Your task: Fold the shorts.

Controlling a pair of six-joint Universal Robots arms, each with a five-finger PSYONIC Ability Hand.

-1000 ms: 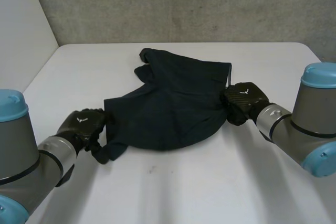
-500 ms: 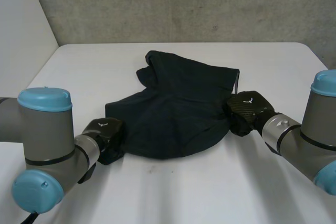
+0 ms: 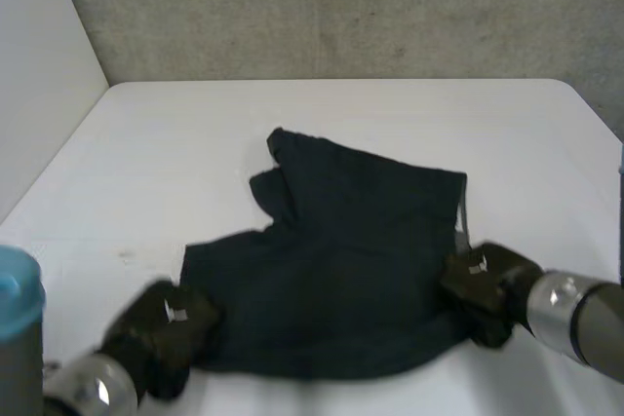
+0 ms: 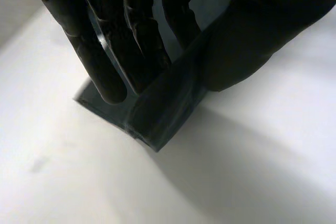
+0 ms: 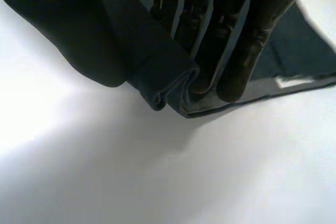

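Left hand (image 3: pixel 161 323) and right hand (image 3: pixel 480 284) each pinch a near corner of the shorts (image 3: pixel 341 250) — wrists low.

Lab: white table (image 3: pixel 343 112), concrete wall (image 3: pixel 331 9)

The head view looks down from behind and between the arms, far enough back to take in the white table (image 3: pixel 341 114), the grey wall (image 3: pixel 341 7) beyond and the whole shorts (image 3: pixel 351 260). Each wrist view looks along its own palm from very close, the left hand (image 4: pixel 121 30) and the right hand (image 5: pixel 226 24) each showing a shorts corner at its fingertips; the head view shares both corners.
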